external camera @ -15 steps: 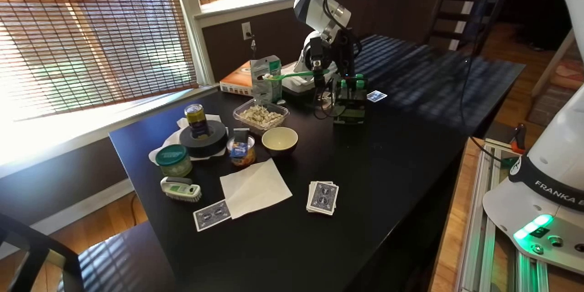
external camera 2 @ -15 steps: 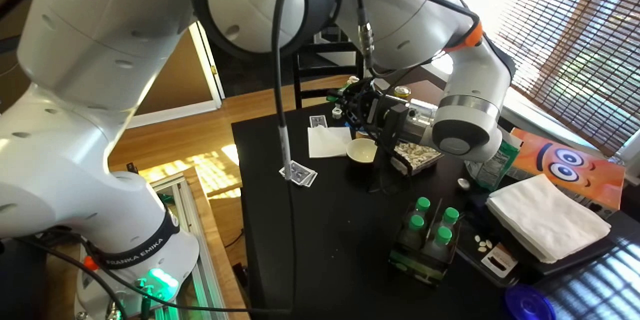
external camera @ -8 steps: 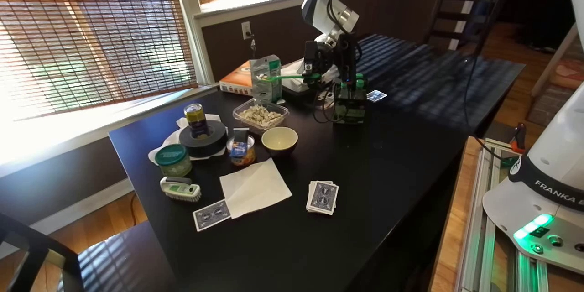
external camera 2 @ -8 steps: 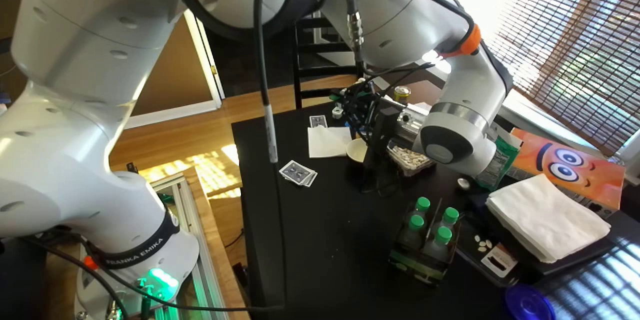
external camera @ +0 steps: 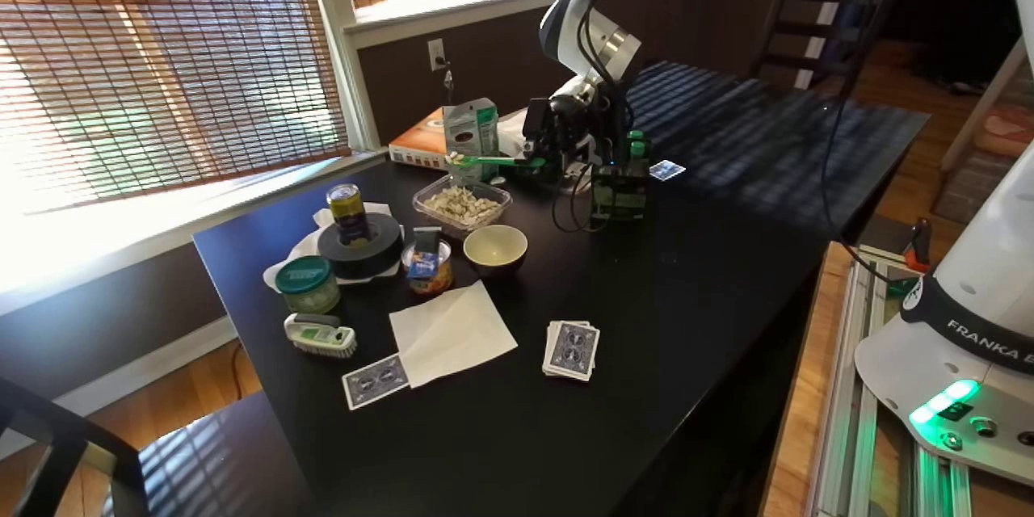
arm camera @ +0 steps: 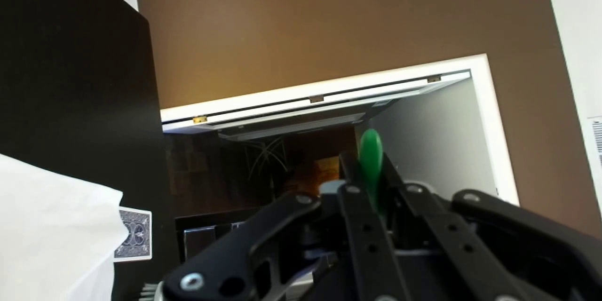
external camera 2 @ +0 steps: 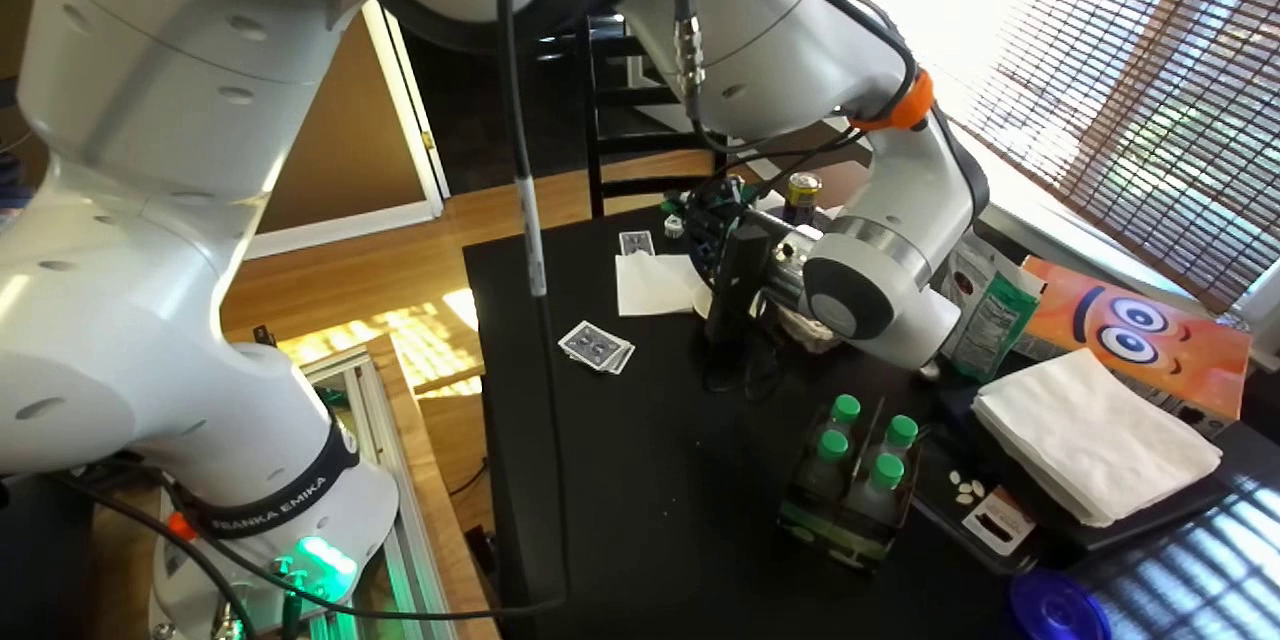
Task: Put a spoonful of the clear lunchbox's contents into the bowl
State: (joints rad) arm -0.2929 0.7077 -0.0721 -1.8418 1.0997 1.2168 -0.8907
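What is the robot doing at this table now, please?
A white robot arm grips a long green plastic-looking spoon in its black fingers. The spoon's end carries loose pale beige food bits. A clear rectangular plastic lunchbox holds more. Beside it stands a small round cream bowl, its material unclear, with no food visible inside. Emptying the spoon there is probably next.

Lit mostly by daylight coming through the blinds (external camera: 161, 48) beside the bench (external camera: 662, 307). Totally blown out at the window (external camera 2: 930, 5) there, kinda murky beyond the bench in both exterior views. Got striped light across part of the bench, plus harsh sun patches on the floor (external camera 2: 405, 345) next to it. Also glowing green at the robot base (external camera: 929, 359) alongside the bench. Looks soft on the hand (arm camera: 367, 162) and green spoon (arm camera: 371, 150) in the wrist view, and nearly pure black on the bench.
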